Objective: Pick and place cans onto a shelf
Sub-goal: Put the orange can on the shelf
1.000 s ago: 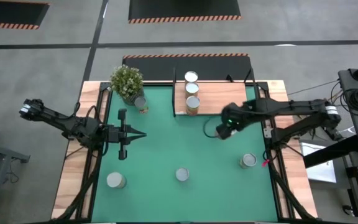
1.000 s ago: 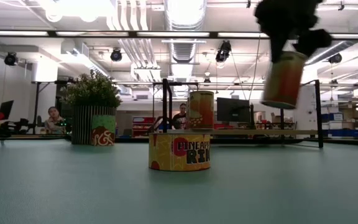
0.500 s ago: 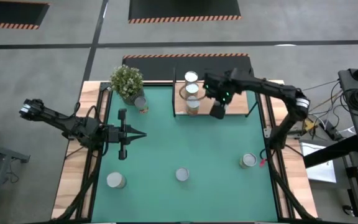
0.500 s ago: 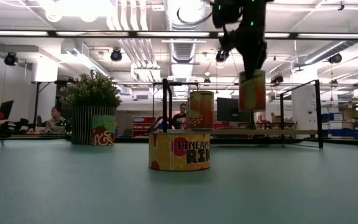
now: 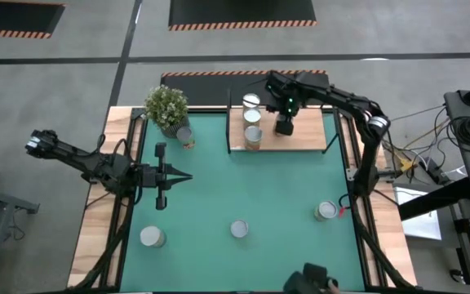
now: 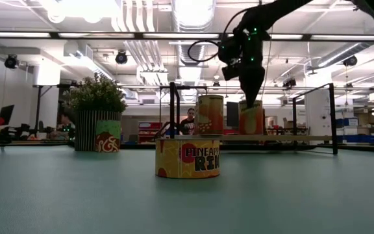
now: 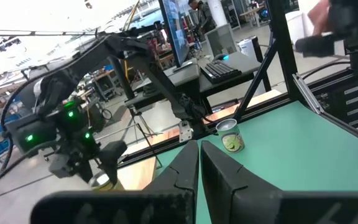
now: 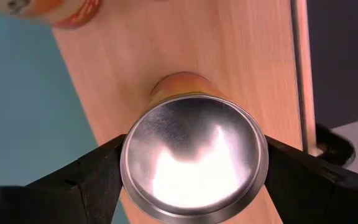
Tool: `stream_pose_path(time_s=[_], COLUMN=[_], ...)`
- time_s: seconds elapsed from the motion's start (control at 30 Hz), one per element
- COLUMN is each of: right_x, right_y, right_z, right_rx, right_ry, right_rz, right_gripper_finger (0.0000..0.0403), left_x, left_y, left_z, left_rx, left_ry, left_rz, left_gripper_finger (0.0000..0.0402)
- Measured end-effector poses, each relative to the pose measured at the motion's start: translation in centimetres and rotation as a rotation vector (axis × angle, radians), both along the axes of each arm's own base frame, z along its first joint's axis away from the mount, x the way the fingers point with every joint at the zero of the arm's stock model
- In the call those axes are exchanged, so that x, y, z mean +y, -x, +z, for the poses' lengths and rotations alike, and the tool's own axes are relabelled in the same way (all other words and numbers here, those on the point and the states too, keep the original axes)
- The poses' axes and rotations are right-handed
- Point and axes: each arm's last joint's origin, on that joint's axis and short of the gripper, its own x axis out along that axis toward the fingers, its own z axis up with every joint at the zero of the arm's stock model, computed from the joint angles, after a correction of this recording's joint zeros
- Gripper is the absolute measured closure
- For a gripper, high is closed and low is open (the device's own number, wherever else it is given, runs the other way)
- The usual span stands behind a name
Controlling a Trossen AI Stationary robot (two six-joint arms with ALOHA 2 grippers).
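Since the earlier frame the right claw [image 5: 285, 124] has travelled from the green mat toward twelve o'clock and now hangs over the shelf [image 5: 304, 139], gripping an orange-labelled can [image 6: 251, 119] by its sides. Low view shows the can upright, its base at or just above the board, just beside the three cans [image 5: 252, 118] already placed at its nine o'clock. Left claw [image 5: 188, 176], closed and empty, waits at the counter's nine o'clock side. Four cans remain off the shelf. Recommended: lower straight until the base seats flat, release only then, withdraw vertically so the fingers clear the neighbouring can.
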Motion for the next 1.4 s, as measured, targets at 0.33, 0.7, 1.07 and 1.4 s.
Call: stream_pose_path(time_s=[0.33, 0.7, 1.07, 1.4], right_x=[-1.4, -1.3, 2.1, 7.4], right_y=[-0.3, 0.0, 2.6, 4.3], right_z=[-0.2, 0.5, 6.2, 3.6], right_rx=[-0.037, -0.049, -0.248, -0.38], right_ry=[0.004, 0.027, 0.023, -0.012], right_rz=[-0.014, -0.031, -0.134, -0.092], right_gripper_finger=[0.0084, 0.0046, 0.0063, 0.0239], left_x=[0.0, 0.0, 0.0, 0.0], left_y=[0.0, 0.0, 0.0, 0.0], left_z=[0.0, 0.0, 0.0, 0.0], left_rx=[0.001, -0.001, -0.002, -0.002], left_ry=[0.0, 0.0, 0.001, 0.001], left_rz=[0.0, 0.0, 0.0, 0.0], left_gripper_finger=[0.0402, 0.0402, 0.0402, 0.0402])
